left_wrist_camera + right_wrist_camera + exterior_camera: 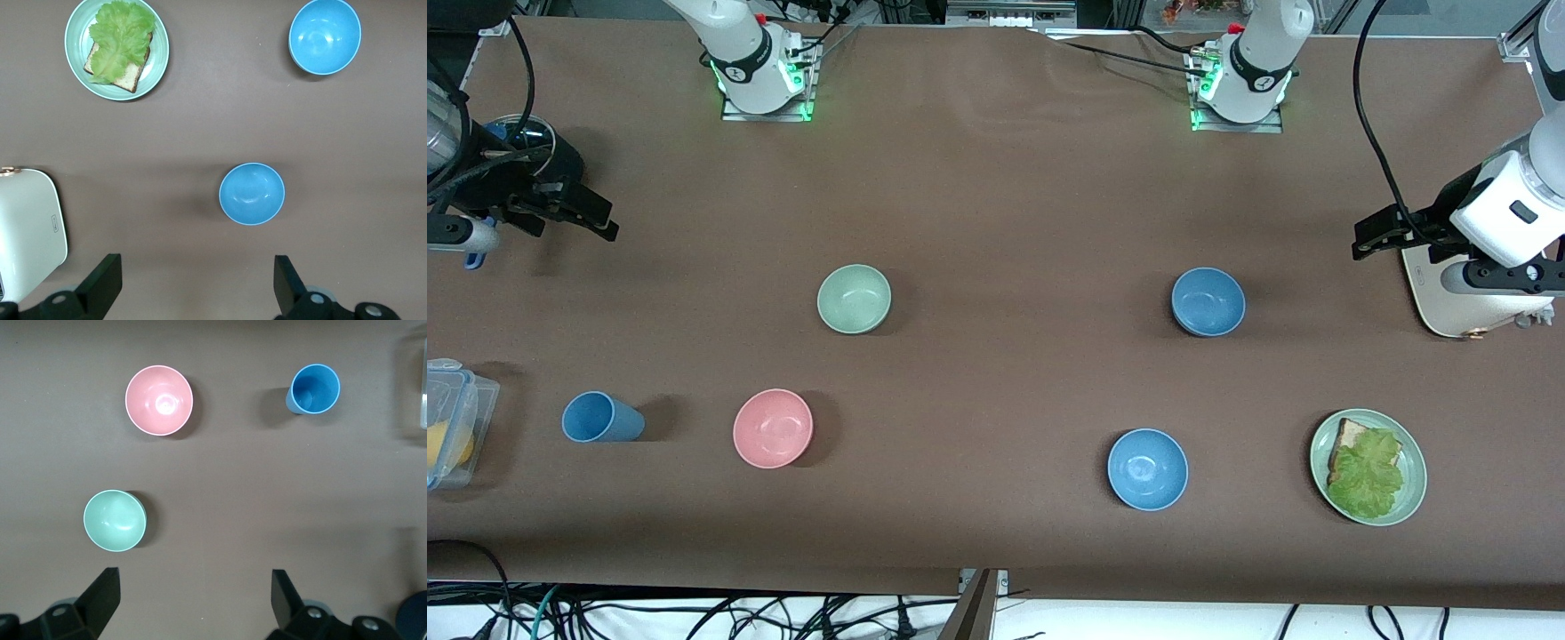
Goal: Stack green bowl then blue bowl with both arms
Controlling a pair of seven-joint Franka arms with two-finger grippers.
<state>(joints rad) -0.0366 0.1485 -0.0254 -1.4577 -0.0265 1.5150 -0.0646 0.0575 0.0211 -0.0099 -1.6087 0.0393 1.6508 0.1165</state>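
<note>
Front view: my left gripper point(1371, 233) and right gripper point(591, 213) both spread wide, green bowl point(855, 299) at 4 o'clock from the right one, blue bowl point(1208, 301) at 8 o'clock from the left.

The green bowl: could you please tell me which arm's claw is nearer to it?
The right claw: it hangs open at the right arm's end of the table, nearest the green bowl. The left claw, also open, waits at the left arm's end.

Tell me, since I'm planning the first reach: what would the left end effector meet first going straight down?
Probably bare brown table; the small matte steel-blue bowl lies just ahead of the open left end effector.
</note>
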